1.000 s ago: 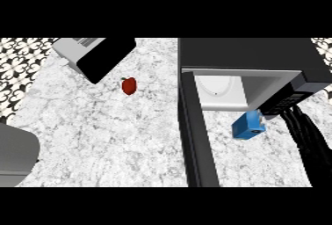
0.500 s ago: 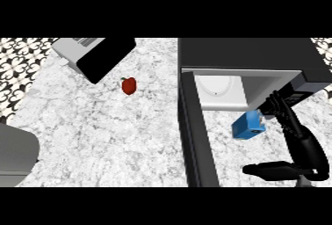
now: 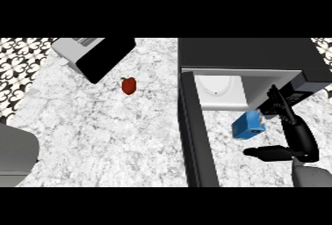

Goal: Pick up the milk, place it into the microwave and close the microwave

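The milk (image 3: 248, 125) is a small blue carton on the counter, just in front of the microwave's (image 3: 246, 57) open cavity. The microwave's door (image 3: 192, 132) stands open, seen edge-on as a long black bar left of the carton. My right hand (image 3: 297, 136) is to the right of the carton, open, with straight fingers (image 3: 277, 99) pointing toward the microwave and the thumb (image 3: 267, 153) spread out below the carton. Whether the fingers touch the carton cannot be told. My left hand is not in view.
A white turntable plate (image 3: 220, 88) lies inside the microwave. A red pepper (image 3: 128, 85) sits on the marble counter (image 3: 97, 132) to the left. A grey and black appliance (image 3: 94, 55) stands at the back left. A grey shape (image 3: 14, 154) fills the lower left corner.
My right hand has stayed beside the milk, with its thumb swinging out below the carton. The milk has not moved.
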